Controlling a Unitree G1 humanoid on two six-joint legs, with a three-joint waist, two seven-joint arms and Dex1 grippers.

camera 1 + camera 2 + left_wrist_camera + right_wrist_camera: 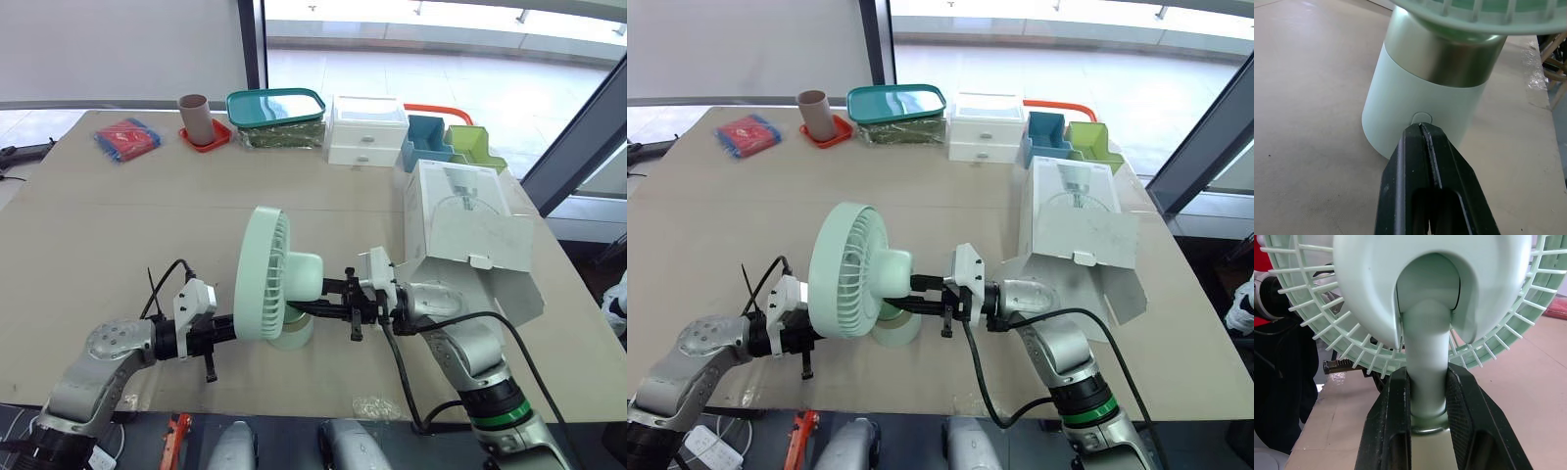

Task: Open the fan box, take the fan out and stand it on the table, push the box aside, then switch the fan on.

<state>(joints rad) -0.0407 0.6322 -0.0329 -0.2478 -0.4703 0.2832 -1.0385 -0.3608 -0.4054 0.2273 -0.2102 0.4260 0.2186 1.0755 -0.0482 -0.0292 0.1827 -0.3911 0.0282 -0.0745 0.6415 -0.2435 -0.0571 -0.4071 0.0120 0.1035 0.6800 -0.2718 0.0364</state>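
A mint-green fan (277, 279) stands upright on the table (118, 225) near its front edge. My right gripper (1428, 394) is shut on the fan's neck (1425, 357) just above the base, reaching in from the right. On the fan's other side, my left gripper (1421, 129) is shut, its tips touching the base (1415, 93) right under a small oval button (1421, 117). The white fan box (468, 227) lies to the right of the fan behind my right arm, its end flaps (502, 284) open.
Along the far edge stand a brown cup on a red tray (197, 119), a teal-lidded container (276, 108), a white drawer unit (367, 132) and blue (429, 142) and green (476, 147) bins. A red-and-blue packet (127, 137) lies far left.
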